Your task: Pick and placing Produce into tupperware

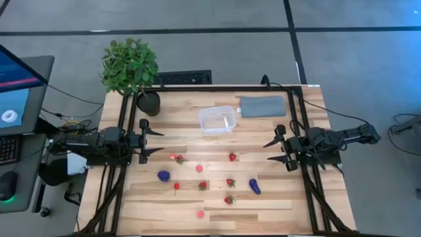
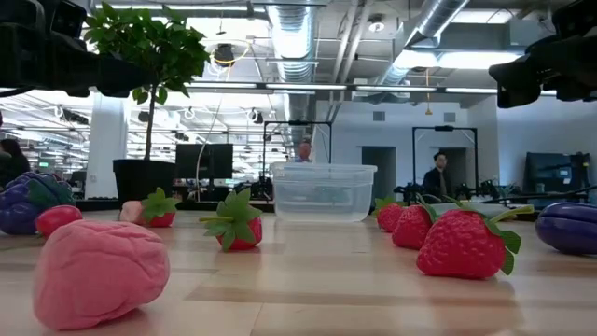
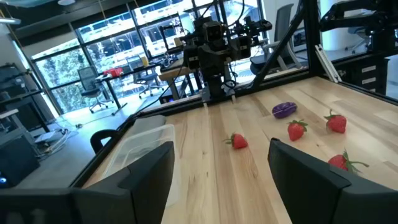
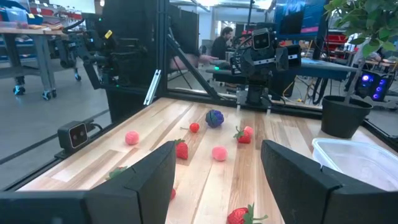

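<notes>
Partly cropped: purple produce.

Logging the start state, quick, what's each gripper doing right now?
Left gripper: open, holding nothing, at the table's left side.
Right gripper: open, holding nothing, at the right side.

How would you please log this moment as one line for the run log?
left gripper: open, table's left edge | right gripper: open, right edge | small clear plastic tupperware: empty | toy produce: scattered on wooden table, none picked
</notes>
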